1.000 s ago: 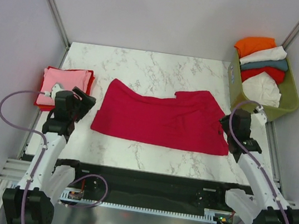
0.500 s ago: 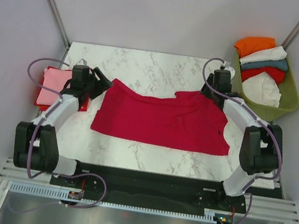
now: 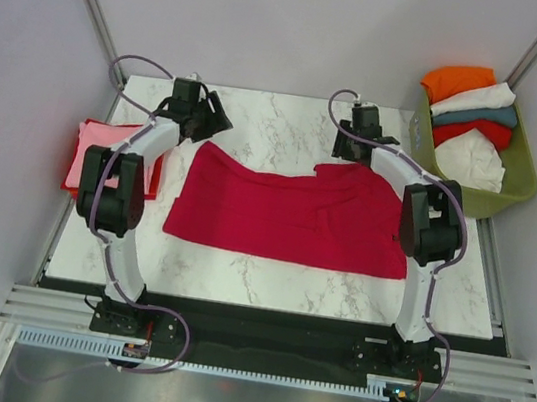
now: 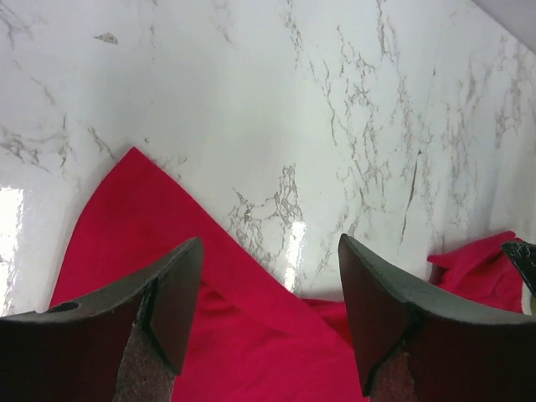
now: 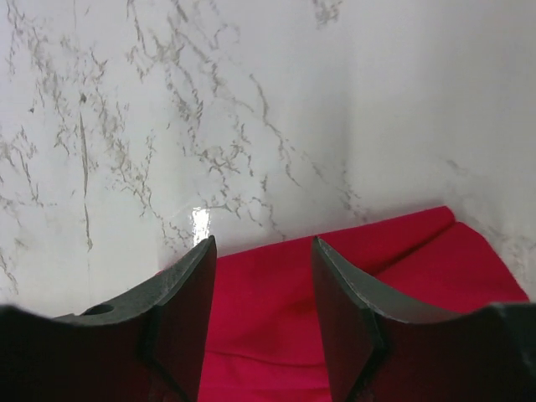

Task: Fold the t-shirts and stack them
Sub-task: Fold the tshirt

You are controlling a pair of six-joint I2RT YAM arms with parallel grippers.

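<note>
A large crimson t-shirt [image 3: 292,215] lies spread flat across the middle of the marble table. My left gripper [image 3: 217,125] hangs over its far left corner, open; in the left wrist view the crimson cloth [image 4: 209,335] shows between and below the gripper [image 4: 270,268], not pinched. My right gripper [image 3: 361,154] hovers over the far edge near the collar, also open, with crimson cloth [image 5: 402,260] under the gripper [image 5: 264,260]. A folded pink shirt [image 3: 89,152] rests on a folded red one [image 3: 154,179] at the left edge.
An olive-green basket [image 3: 486,201] stands at the back right, holding orange [image 3: 456,82], white [image 3: 476,99], teal [image 3: 478,118] and red shirts. Grey walls close in behind the table and at its sides. Both arms stretch along the shirt's short sides.
Both arms have reached from beside the shirt's near half to its far edge. The left jaws have narrowed a little. The shirt has not moved.
</note>
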